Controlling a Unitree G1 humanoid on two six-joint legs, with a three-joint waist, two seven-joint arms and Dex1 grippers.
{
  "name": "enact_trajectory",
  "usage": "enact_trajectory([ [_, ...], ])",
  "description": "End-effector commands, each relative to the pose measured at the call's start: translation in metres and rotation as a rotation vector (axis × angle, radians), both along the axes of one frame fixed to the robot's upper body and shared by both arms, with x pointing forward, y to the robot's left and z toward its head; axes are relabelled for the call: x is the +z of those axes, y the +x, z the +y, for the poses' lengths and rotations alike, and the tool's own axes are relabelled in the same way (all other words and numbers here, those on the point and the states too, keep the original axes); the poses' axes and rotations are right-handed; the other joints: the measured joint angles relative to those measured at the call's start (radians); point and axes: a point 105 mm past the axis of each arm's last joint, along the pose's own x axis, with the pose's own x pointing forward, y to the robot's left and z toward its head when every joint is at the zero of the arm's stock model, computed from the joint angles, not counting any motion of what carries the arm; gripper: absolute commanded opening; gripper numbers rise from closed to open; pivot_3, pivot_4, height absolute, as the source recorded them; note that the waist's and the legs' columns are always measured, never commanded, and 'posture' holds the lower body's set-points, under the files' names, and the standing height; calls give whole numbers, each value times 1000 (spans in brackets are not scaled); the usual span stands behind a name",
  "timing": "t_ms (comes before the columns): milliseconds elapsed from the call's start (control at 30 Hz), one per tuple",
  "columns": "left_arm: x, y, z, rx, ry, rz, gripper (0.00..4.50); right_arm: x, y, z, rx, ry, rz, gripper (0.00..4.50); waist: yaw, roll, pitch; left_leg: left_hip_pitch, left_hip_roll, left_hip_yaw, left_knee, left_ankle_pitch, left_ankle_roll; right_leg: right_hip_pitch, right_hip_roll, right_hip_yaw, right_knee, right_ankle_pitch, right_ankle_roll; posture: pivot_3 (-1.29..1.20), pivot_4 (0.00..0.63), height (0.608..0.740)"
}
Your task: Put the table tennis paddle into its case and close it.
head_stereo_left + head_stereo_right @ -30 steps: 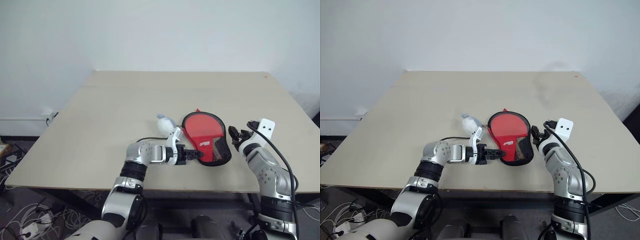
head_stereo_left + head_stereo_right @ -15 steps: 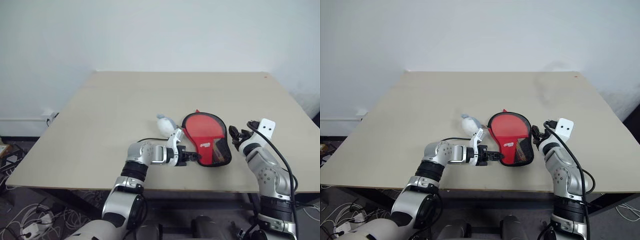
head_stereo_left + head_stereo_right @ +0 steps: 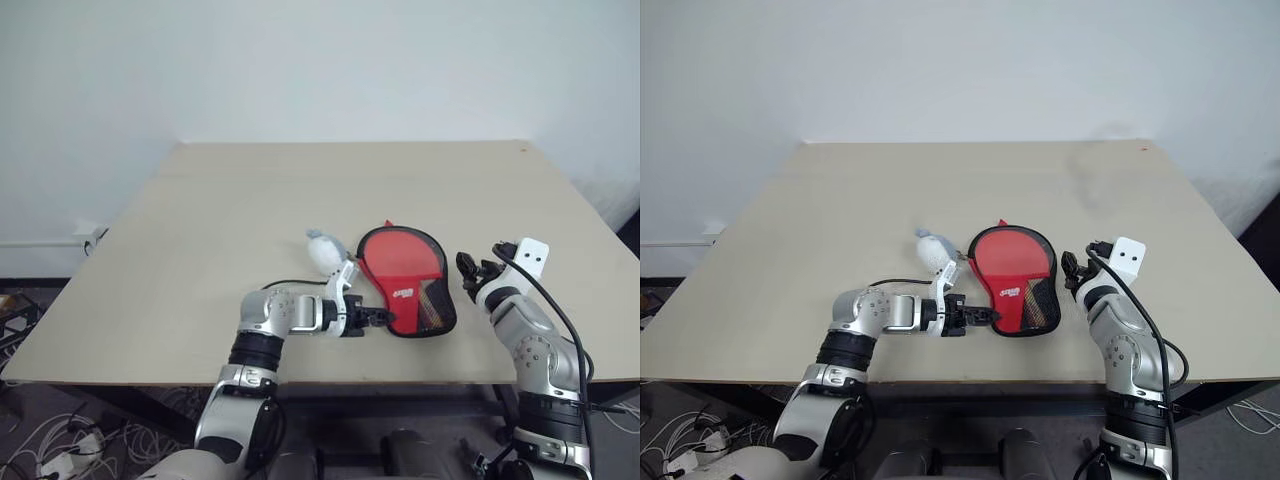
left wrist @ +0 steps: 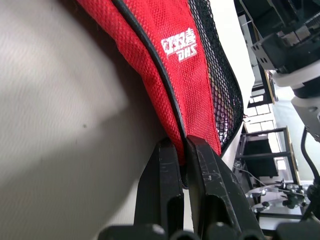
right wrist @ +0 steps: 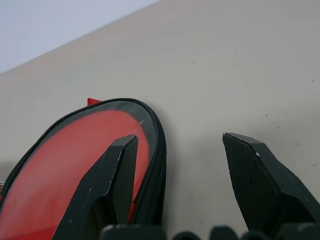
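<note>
The red, black-trimmed case [image 3: 405,279] lies flat on the counter [image 3: 250,210]; the left end effector [image 4: 181,150] pinches its edge, the right end effector [image 5: 180,150] gapes empty beside it.

Woven red cloth case [image 4: 150,65] with black mesh; matt table [image 3: 250,210].

- You get even, soft light over the head views; the surface [image 3: 250,210] is bright with no hard glare.
- Shadows stay faint: a soft grey smudge sits on the wall and surface at the far right in the right eye view.
- Your left wrist view is contrasty: the case [image 4: 170,65] weave is sharp, a dark shadow hugs its edge, and the left gripper [image 4: 184,150] fingers are nearly black.
- In your right wrist view the right gripper [image 5: 185,145] fingers are slightly soft; the surface is clear enough.
- The bright background at the left wrist view's edge is washed out.
</note>
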Motion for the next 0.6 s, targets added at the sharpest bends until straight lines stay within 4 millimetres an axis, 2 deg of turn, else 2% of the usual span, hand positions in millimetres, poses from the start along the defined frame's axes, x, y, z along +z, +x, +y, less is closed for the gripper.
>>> enact_trajectory([
  [33,4,-7,5,-17,-8,8,37,15,4,1,5,-10,-58,2922,0,0,0,0,0,0,0,0,0,0,0,0,0,0,0,0,0,740],
  [300,7,-19,13,-28,-7,7,37,14,2,-2,9,-11,-55,2922,-1,0,0,0,0,0,0,0,0,0,0,0,0,0,0,0,0,740],
  [600,9,-38,19,-23,-14,25,37,17,-1,-15,13,-37,-55,2922,-1,0,0,0,0,0,0,0,0,0,0,0,0,-1,-1,0,0,740],
])
